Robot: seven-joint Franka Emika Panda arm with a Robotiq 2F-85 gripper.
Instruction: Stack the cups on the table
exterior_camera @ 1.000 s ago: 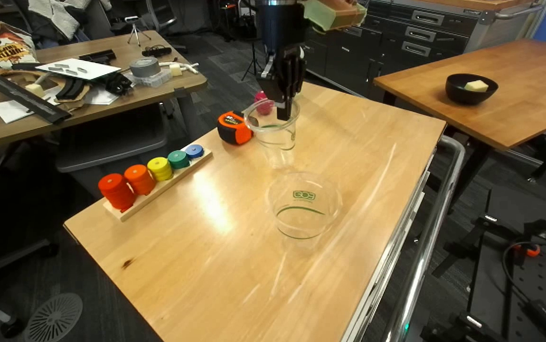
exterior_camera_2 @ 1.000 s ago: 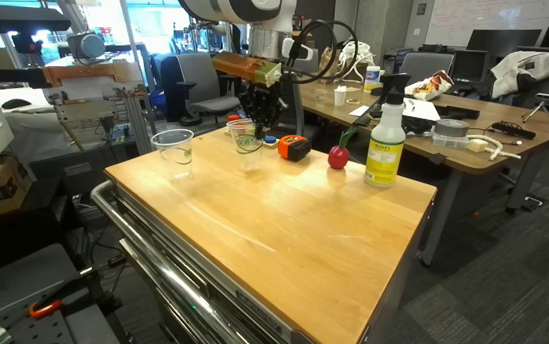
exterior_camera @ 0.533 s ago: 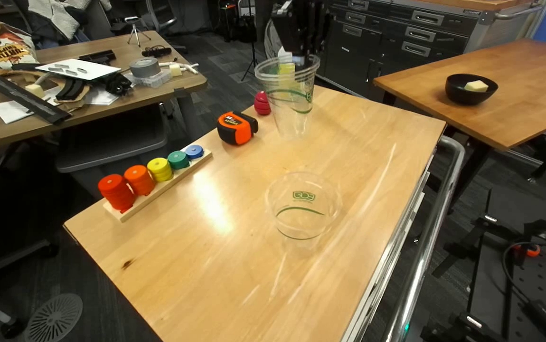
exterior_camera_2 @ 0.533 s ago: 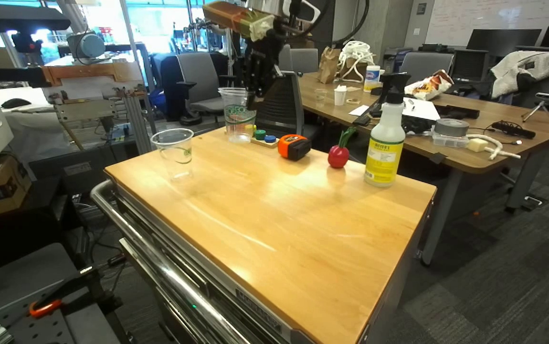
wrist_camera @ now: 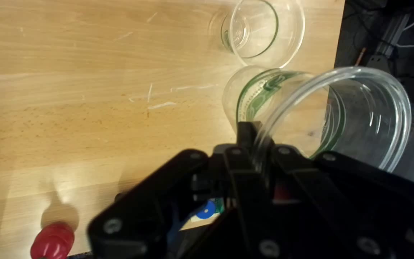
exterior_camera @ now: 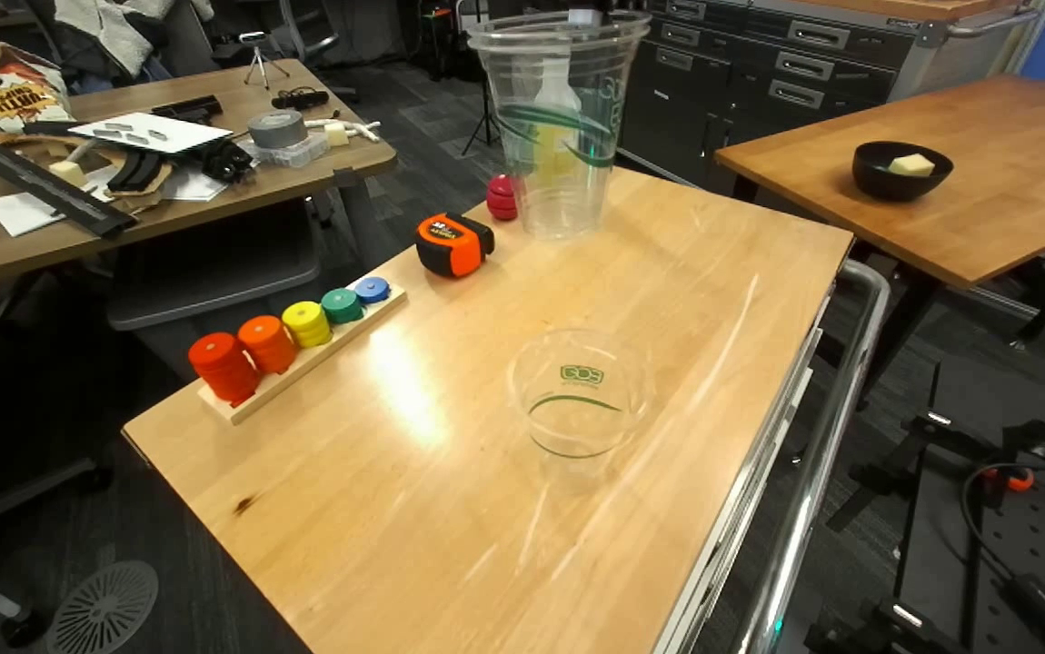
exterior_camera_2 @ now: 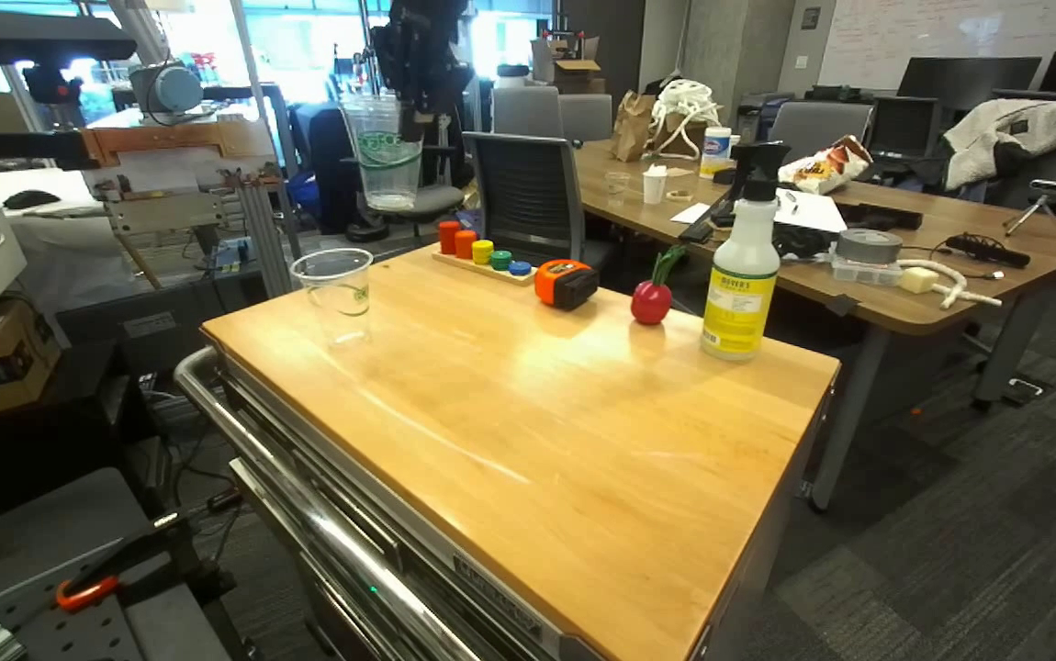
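Gripper: clenched on the wall of 2 nested clear cups, their rims caught in its grasp in the wrist view. The held pair hangs mouth-up, raised off the table. 1 further clear cup stands upright on the table, towards the metal rail, apart from the pair. Also on the table: coloured discs on a wooden base, a tape measure between the discs and a red radish, and a spray bottle beside the radish.
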